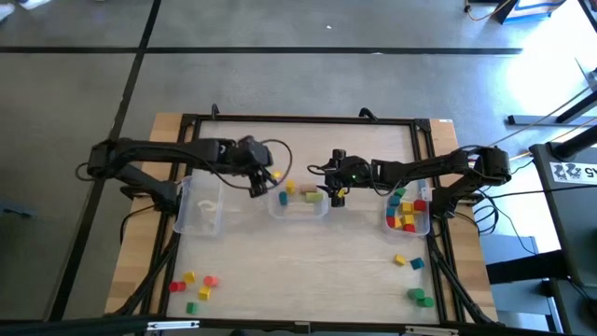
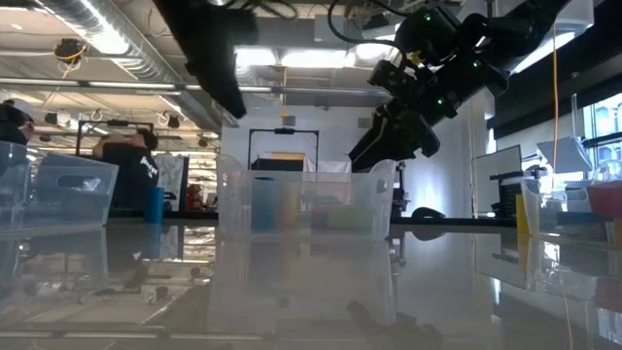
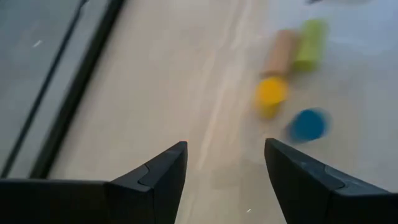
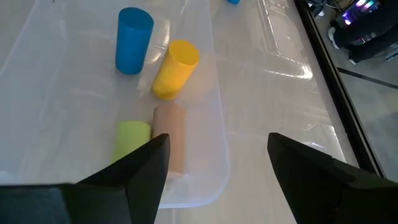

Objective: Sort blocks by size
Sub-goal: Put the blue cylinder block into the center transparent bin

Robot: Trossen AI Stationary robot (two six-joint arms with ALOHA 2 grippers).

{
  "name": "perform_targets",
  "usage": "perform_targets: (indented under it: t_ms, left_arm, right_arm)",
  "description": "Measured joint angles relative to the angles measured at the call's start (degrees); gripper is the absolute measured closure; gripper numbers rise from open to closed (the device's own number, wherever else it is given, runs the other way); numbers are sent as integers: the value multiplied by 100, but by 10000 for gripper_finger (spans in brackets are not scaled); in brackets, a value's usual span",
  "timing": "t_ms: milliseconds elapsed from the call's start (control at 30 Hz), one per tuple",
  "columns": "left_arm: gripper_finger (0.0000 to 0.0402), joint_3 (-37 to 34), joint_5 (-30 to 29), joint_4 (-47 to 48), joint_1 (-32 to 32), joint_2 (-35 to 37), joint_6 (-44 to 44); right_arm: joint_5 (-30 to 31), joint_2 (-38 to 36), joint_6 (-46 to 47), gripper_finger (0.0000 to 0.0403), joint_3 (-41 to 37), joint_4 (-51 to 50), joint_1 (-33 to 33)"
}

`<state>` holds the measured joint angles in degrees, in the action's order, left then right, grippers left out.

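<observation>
Four cylinder blocks sit in the middle clear bin (image 1: 298,207): a blue one and a yellow one standing upright, and a green one (image 4: 132,142) and a tan one (image 4: 169,134) lying on their sides on its floor. My left gripper (image 1: 258,187) hangs open above the bin's left end with nothing between its fingers (image 3: 168,168). My right gripper (image 1: 336,194) stands open over the bin's right end, also with nothing in it (image 4: 217,140). The same four blocks show ahead of my left fingers, among them the blue (image 3: 308,124) and the yellow (image 3: 270,93).
A clear bin (image 1: 201,210) stands at the left. Another clear bin (image 1: 408,215) at the right holds several coloured blocks. Loose blocks lie near the front left (image 1: 191,285) and front right (image 1: 415,280). A black frame (image 1: 298,119) rims the table.
</observation>
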<state>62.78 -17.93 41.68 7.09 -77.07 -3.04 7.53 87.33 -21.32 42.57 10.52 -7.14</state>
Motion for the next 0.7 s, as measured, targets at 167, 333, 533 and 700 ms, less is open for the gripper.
perform_targets:
  t_ms: [167,333,533,700]
  left_arm:
    - [192,-2,-502,682,439,208,-264]
    - [192,-220,-708,832,924,330,-305]
    - [192,-706,-712,902,1642,368,-702]
    - [192,-1002,-709,898,2110,368,-1094]
  right_arm:
    - [0,0,-2,127,0,0,0]
    - [0,0,-2,127,0,0,0]
    - [0,0,-1,127,0,-5,0]
    - [0,0,-2,127,0,-7,0]
